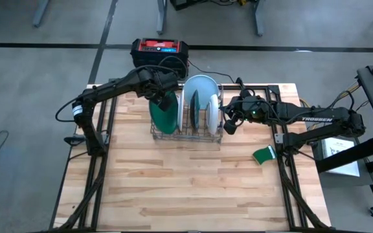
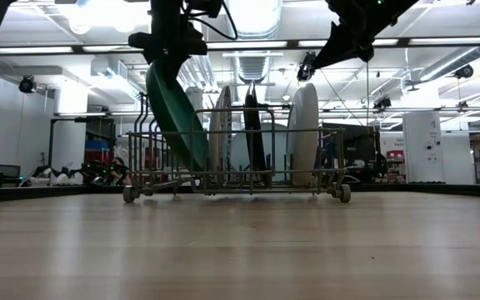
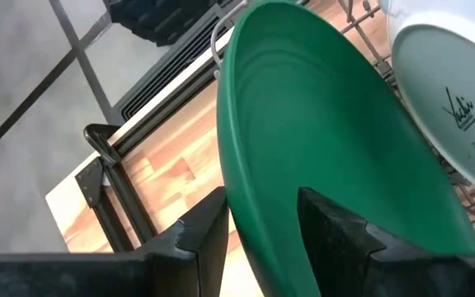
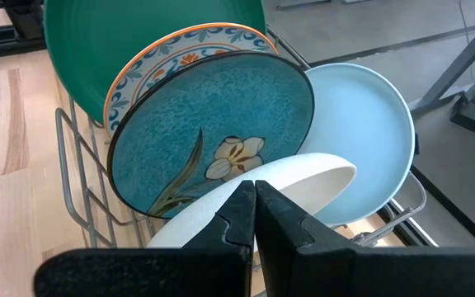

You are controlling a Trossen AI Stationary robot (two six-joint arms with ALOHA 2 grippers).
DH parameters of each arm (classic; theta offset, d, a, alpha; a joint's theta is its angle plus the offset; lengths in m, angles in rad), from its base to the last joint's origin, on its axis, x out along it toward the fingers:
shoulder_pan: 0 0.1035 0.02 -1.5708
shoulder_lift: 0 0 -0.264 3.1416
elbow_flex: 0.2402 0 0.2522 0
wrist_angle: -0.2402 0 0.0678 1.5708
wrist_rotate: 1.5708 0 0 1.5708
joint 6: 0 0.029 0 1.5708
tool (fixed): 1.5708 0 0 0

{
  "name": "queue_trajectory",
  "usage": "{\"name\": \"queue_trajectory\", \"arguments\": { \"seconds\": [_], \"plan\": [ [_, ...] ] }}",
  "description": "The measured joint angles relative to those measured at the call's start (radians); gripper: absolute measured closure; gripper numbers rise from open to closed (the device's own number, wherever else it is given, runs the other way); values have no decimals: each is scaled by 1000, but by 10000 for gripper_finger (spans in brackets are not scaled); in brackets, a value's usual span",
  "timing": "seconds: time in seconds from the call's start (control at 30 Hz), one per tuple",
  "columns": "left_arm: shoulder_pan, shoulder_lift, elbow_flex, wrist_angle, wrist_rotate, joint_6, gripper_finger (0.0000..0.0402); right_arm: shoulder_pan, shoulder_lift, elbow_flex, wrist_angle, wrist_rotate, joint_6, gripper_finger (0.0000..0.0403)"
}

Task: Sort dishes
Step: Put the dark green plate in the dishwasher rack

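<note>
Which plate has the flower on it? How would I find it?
Look at the grey wire rack at the back of the wooden table, where plates stand on edge. The flower plate is teal, to the left of the white dish. Only it has a pale flower on a stem.

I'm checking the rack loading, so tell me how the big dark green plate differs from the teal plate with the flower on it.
The large dark green round plate is plain; the teal round plate with a pale flower motif is decorated. The green one is bigger and sits at the grey wire rack's end, leaning, with the left gripper's fingers astride its rim; the teal one stands mid-rack, untouched. Both are round and stand on edge in the rack.
</note>
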Motion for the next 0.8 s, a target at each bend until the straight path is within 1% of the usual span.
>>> {"name": "queue_trajectory", "arguments": {
  "seconds": [0.3,0.43,0.53,0.8],
  "plan": [
    [0,0,0,19,-2,-9,209,0,0,-10,0,0,-2,403],
    [1,0,0,20,-4,-3,203,0,0,-17,0,0,-2,403],
    [1,0,0,20,-4,3,217,0,0,-20,0,0,-2,403],
    [2,0,8,12,-16,-4,296,0,0,-21,0,0,-2,403]
  ]
}}
